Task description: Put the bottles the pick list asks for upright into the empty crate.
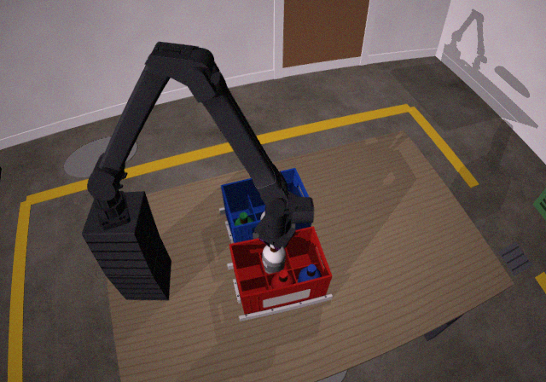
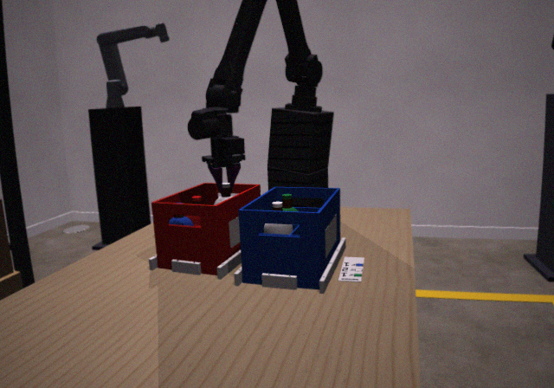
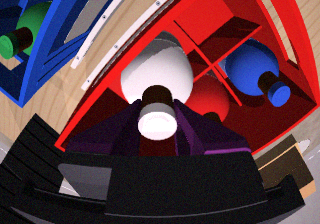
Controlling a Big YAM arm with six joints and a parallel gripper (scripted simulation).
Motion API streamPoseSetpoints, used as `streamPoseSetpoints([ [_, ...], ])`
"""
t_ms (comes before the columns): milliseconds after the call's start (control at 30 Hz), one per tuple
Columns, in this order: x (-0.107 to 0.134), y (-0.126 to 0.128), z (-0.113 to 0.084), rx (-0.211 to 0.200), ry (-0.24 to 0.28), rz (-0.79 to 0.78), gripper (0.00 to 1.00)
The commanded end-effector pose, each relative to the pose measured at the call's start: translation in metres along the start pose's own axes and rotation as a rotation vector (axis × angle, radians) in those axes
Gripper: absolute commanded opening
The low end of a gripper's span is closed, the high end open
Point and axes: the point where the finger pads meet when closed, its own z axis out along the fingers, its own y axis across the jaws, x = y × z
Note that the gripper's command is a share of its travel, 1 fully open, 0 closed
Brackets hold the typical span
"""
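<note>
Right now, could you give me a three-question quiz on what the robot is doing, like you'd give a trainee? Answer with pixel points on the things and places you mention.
1. Multiple choice: what is the gripper (image 2: 226, 192) (image 3: 157, 105) closed on?
a) the red crate's rim
b) the neck of a white bottle
c) a green bottle's cap
2. True or false: the blue bottle (image 1: 309, 274) (image 2: 180, 221) (image 3: 251, 68) stands in the blue crate (image 1: 233, 235) (image 2: 281, 254) (image 3: 42, 59).
3. Fill in: the pick list (image 2: 351, 269) lies on the table beside the ____ crate.

Key: 1 b; 2 false, it is in the red crate (image 1: 246, 300) (image 2: 192, 241) (image 3: 305, 59); 3 blue.
</note>
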Motion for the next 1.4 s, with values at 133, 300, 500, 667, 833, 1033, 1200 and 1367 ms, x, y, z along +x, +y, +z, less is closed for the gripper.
streamPoseSetpoints([
  [133,-0.002,-0.014,-0.038,0.031,-0.02,0.003,0.0],
  [300,-0.002,-0.014,-0.045,0.03,-0.019,0.003,0.0],
  [500,-0.002,-0.014,-0.055,0.031,-0.02,0.003,0.0],
  [667,-0.003,-0.015,-0.064,0.033,-0.021,0.002,0.0],
  [833,-0.003,-0.016,-0.07,0.036,-0.023,0.002,0.0],
  [1033,-0.006,-0.02,-0.082,0.044,-0.027,0.001,0.0],
  [1200,-0.005,-0.019,-0.09,0.043,-0.027,0.001,0.0],
  [1367,-0.005,-0.019,-0.095,0.043,-0.027,0.001,0.0],
])
